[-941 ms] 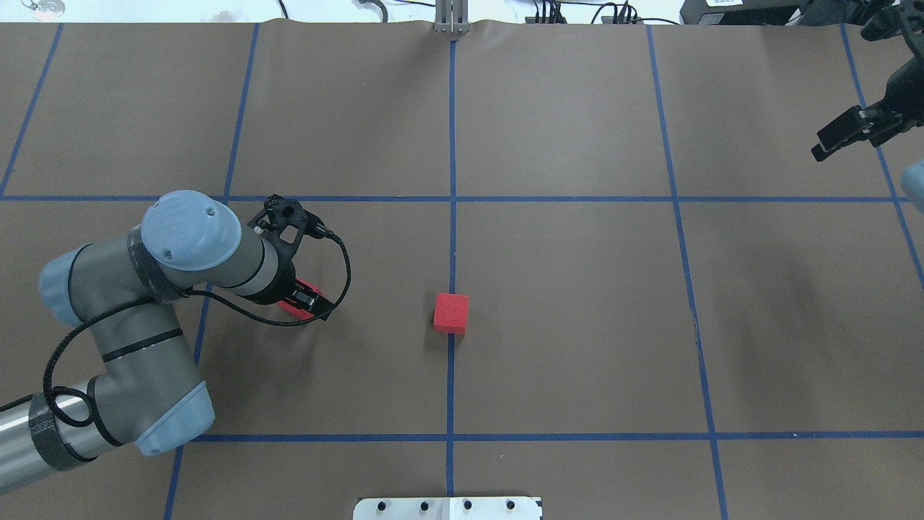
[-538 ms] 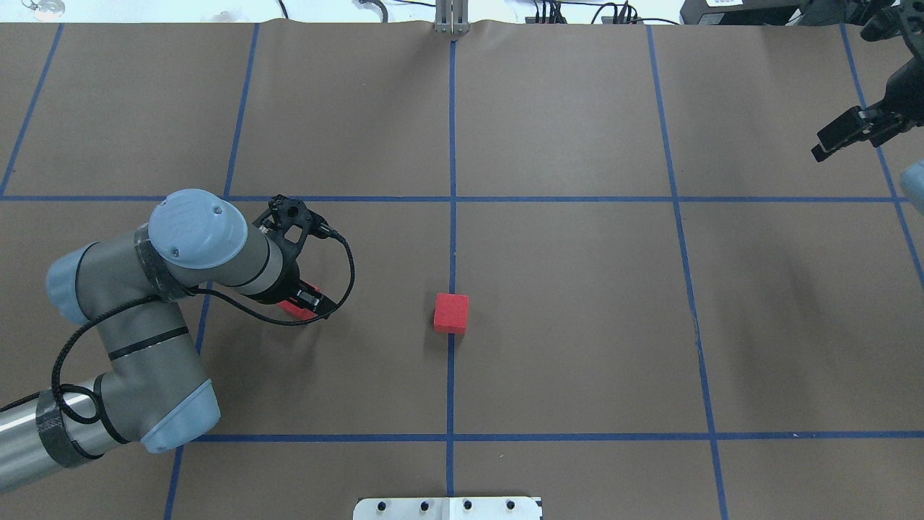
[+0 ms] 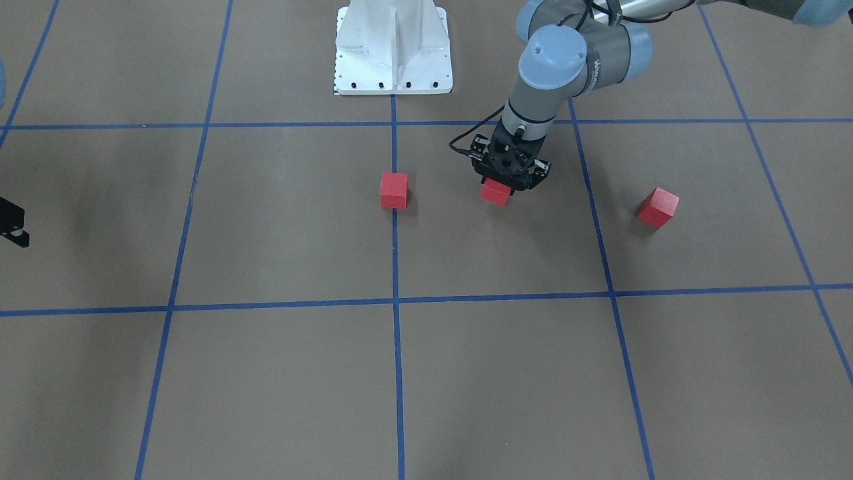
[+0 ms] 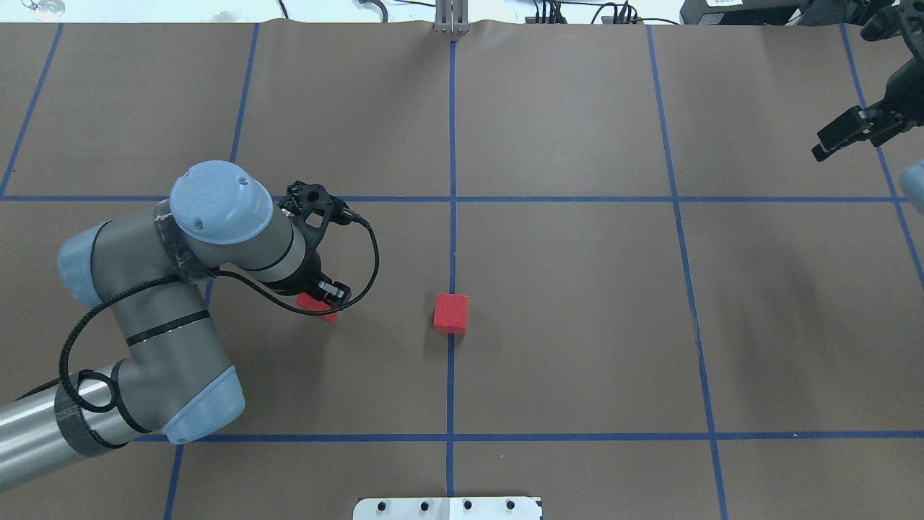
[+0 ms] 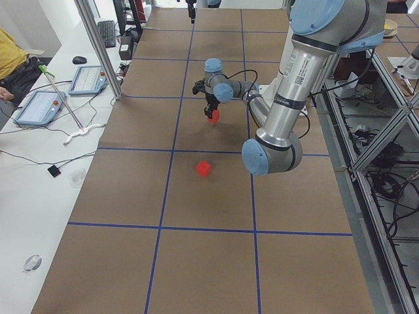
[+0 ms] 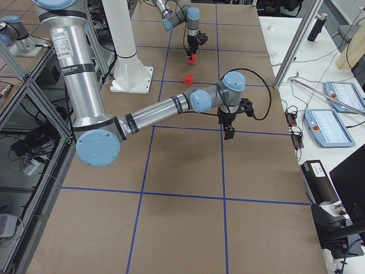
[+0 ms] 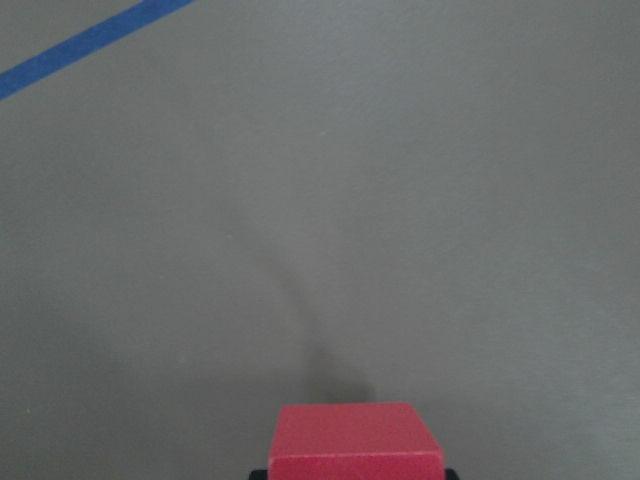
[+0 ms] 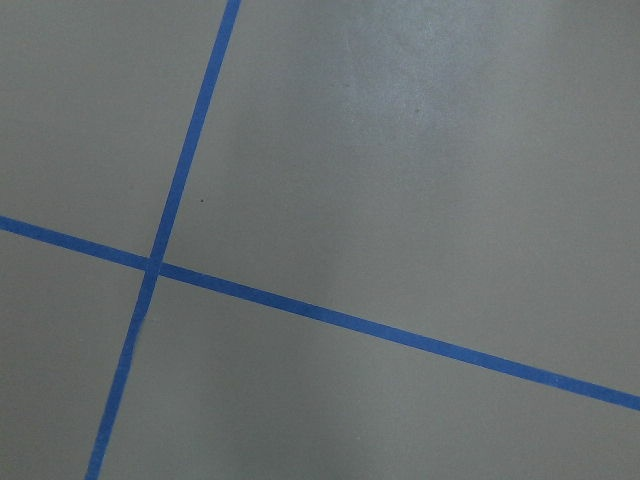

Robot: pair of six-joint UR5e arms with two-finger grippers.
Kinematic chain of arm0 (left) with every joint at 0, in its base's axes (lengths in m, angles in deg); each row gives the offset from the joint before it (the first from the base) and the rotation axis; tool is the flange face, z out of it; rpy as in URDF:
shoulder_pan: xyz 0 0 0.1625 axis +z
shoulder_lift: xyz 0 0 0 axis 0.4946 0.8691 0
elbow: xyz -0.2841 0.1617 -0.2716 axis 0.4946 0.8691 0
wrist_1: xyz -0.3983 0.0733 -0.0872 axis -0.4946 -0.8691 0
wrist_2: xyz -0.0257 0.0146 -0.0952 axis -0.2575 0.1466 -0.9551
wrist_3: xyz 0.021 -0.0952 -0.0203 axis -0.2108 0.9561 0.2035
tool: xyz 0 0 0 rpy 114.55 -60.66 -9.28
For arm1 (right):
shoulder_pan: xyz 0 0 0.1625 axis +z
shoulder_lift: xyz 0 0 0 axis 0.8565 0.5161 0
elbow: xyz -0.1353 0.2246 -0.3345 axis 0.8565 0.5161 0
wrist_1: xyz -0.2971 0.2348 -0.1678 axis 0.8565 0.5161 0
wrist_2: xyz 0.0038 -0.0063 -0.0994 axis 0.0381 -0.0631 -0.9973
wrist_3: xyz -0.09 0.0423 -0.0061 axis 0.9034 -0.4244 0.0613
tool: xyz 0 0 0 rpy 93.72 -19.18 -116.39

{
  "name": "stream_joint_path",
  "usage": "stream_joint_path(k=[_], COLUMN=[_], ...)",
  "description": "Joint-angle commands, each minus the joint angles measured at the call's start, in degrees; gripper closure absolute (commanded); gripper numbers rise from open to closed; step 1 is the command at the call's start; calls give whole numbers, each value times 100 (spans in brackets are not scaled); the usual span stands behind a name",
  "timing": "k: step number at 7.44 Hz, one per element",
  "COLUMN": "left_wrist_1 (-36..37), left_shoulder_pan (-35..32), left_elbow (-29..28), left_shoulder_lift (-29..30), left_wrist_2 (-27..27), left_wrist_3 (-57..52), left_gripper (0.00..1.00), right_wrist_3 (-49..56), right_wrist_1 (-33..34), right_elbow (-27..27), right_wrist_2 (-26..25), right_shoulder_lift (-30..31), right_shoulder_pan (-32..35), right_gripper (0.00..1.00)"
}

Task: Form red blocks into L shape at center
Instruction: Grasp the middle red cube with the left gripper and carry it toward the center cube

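Observation:
My left gripper (image 4: 326,295) is shut on a red block (image 4: 318,306), low over the brown paper and left of the center. The same block (image 7: 357,441) fills the bottom of the left wrist view, and it hangs under the left gripper (image 3: 506,179) as a red block (image 3: 496,192) in the front view. A second red block (image 4: 451,312) rests on the center blue line (image 4: 451,238). A third red block (image 3: 658,207) lies farther out on the left side, hidden under the arm in the overhead view. My right gripper (image 4: 823,144) hovers open and empty at the far right edge.
The left arm's elbow and forearm (image 4: 159,325) cover the left part of the table. The white robot base plate (image 3: 393,47) sits at the near middle edge. A cable (image 4: 364,267) loops off the left wrist. Blue tape lines divide the paper into large squares.
My left arm has carried its red block to the right, toward the block on the center line. The center block and the right arm have stayed put.

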State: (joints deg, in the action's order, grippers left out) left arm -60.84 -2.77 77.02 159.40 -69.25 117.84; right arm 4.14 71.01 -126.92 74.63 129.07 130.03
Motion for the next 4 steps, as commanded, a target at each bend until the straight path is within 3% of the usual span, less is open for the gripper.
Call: stream_joint_path(k=[1, 4], left_wrist_1=[742, 655], left_shoulder_pan=[-19, 7], left_elbow=[-175, -1850], left_shoulder_lift=[976, 2478], left_wrist_2=[-47, -4], left_wrist_3=[583, 1454], left_gripper=[95, 94], right_wrist_3=[8, -19], right_wrist_1=[0, 0], right_elbow=[14, 14], right_wrist_2=[2, -15], right_shoulder_lift=[0, -9], right_shoulder_pan=[0, 0], right_gripper=[0, 0])
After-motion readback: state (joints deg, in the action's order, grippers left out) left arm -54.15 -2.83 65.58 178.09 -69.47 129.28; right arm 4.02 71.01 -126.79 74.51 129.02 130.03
